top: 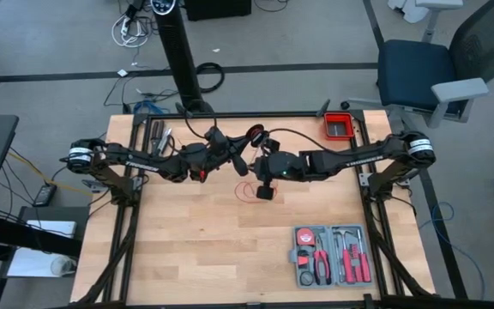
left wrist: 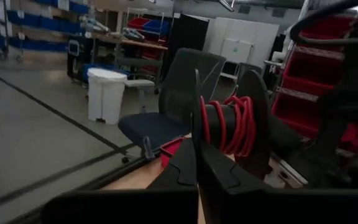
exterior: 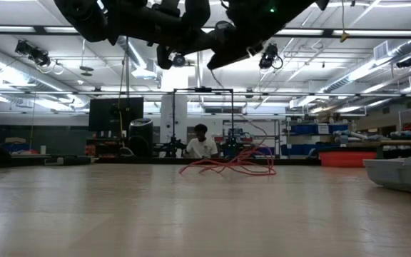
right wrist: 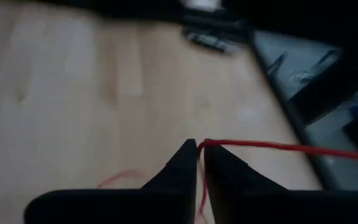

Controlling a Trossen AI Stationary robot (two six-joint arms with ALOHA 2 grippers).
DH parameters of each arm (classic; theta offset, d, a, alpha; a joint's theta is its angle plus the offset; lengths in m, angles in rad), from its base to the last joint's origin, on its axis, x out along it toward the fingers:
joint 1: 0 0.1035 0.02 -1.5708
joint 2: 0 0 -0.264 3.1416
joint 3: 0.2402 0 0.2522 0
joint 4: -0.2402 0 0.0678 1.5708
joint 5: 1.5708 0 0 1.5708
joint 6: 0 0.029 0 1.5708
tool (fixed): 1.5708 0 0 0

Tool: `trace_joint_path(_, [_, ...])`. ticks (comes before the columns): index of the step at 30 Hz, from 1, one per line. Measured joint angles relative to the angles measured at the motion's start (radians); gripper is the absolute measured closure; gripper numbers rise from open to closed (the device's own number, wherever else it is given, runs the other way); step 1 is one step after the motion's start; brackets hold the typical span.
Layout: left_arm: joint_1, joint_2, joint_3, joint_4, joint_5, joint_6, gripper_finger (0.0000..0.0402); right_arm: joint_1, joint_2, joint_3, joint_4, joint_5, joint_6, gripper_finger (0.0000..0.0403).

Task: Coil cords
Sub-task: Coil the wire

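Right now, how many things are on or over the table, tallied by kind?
Red cord: 1
Grey tool case: 1
Red bin: 1
Grippers: 2, left gripper, right gripper
Total: 5

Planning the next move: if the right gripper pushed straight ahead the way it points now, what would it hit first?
Probably the bare wooden table. The right gripper points down at it, pinching the red cord; nothing else shows ahead, though depth is unclear.
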Motion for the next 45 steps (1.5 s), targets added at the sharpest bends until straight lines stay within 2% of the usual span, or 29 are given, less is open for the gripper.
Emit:
trace_joint_path(3, [-0.005,0.000,0.000,0.018,0.000,0.037,0.0401,0.021,-0.028,0.000,-0.134,-0.009,0.053,0.0353])
trace_joint_path(7, [-0.010,0.000,-0.001,0.041,0.002,0.049,0.0401,0.053,-0.114,-0.001,-0.341,0.041,0.145,0.0330])
trace_joint_path(12, [-0.009,0.000,-0.064,0.188,0.020,0.068,0.0401,0.087,-0.247,-0.007,-0.499,0.075,0.194,0.0324])
trace_joint_path(15, [-0.009,0.000,-0.122,0.321,0.080,0.116,0.0401,0.093,-0.337,-0.039,-0.440,0.074,0.131,0.0326])
trace_joint_path(18, [-0.005,0.000,-0.160,0.394,0.166,0.163,0.0401,0.076,-0.421,-0.089,-0.278,0.053,0.045,0.0327])
trace_joint_path(22, [0.007,0.000,-0.160,0.384,0.334,0.227,0.0401,0.002,-0.483,-0.168,-0.066,-0.136,-0.007,0.0328])
trace_joint_path(24, [0.014,0.000,-0.153,0.363,0.390,0.231,0.0401,-0.040,-0.492,-0.200,-0.015,-0.240,-0.007,0.0328])
trace_joint_path(27, [0.020,0.000,-0.150,0.355,0.403,0.225,0.0401,-0.086,-0.490,-0.236,0.086,-0.339,0.001,0.0328])
trace_joint_path(30, [0.024,0.001,-0.150,0.329,0.414,0.223,0.0401,-0.105,-0.475,-0.260,0.148,-0.367,-0.012,0.0328])
trace_joint_path(36, [0.023,0.001,-0.150,0.310,0.418,0.218,0.0401,-0.108,-0.457,-0.264,0.167,-0.371,-0.036,0.0330])
trace_joint_path(45, [0.027,0.001,-0.150,0.300,0.416,0.202,0.0401,-0.127,-0.376,-0.263,0.302,-0.388,-0.067,0.0330])
